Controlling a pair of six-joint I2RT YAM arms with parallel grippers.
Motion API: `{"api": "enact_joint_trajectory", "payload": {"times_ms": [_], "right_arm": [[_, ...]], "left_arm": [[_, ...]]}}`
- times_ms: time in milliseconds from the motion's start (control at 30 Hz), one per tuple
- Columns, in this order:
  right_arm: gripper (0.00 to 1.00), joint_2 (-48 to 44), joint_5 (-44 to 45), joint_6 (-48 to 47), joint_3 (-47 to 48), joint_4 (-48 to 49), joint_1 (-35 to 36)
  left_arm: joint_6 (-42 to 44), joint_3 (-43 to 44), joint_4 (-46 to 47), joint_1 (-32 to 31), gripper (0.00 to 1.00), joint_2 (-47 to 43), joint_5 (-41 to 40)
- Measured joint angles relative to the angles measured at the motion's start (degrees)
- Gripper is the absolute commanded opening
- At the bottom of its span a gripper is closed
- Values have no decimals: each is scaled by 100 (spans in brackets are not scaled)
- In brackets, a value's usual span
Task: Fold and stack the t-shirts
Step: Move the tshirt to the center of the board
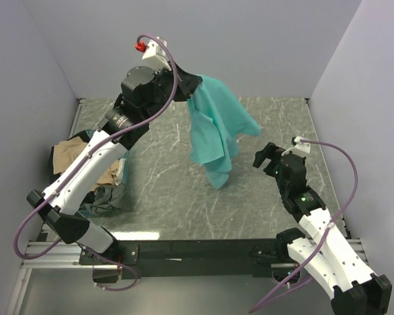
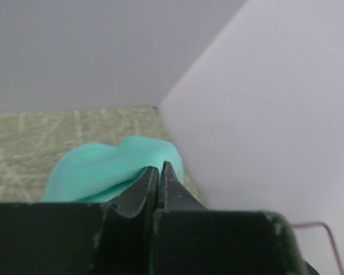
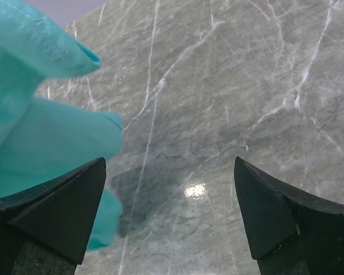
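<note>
My left gripper point(image 1: 192, 85) is raised high near the back wall and is shut on the teal t-shirt point(image 1: 214, 128), which hangs from it with its lower end just reaching the table. In the left wrist view the shut gripper point(image 2: 158, 172) pinches the teal cloth point(image 2: 97, 172). My right gripper point(image 1: 264, 156) is open and empty just right of the hanging shirt. In the right wrist view its open gripper point(image 3: 171, 195) frames bare table, with the teal cloth point(image 3: 40, 126) at the left. A tan t-shirt point(image 1: 72, 154) and dark grey ones point(image 1: 105, 200) lie heaped at the left.
The marbled grey table point(image 1: 164, 197) is walled by pale panels at the back and both sides. The heap of shirts lies against the left wall, partly under my left arm. A black rail runs along the near edge point(image 1: 197, 249).
</note>
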Motion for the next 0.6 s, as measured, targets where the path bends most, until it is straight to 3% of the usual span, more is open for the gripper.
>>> {"api": "enact_joint_trajectory", "payload": {"times_ms": [100,200,233,300,333,367,500,600], "right_arm": [[98,4,-7,-2,0,7,0],[98,90,-70,-9,0,15,0],[98,149,-101,-15,2,11,0],[98,284,-186,-44,2,4,0],[98,332,-238,-59,2,-2,0],[98,393,-332,-90,2,-7,0],[98,525,-874,-264,7,26,2],[98,699,-1303,-483,46,66,179]], "left_arm": [[-9,-343,120,31,7,-42,-621],[-116,-802,-35,179,27,90,-1145],[-177,-905,-120,247,46,162,-1228],[-365,-1239,-247,562,64,444,-1276],[-505,-1443,-382,778,86,610,-1279],[-586,-1633,-459,986,99,752,-1235],[-887,-2610,-828,1714,100,929,-1207],[-966,-3178,-883,1803,99,649,-1193]]}}
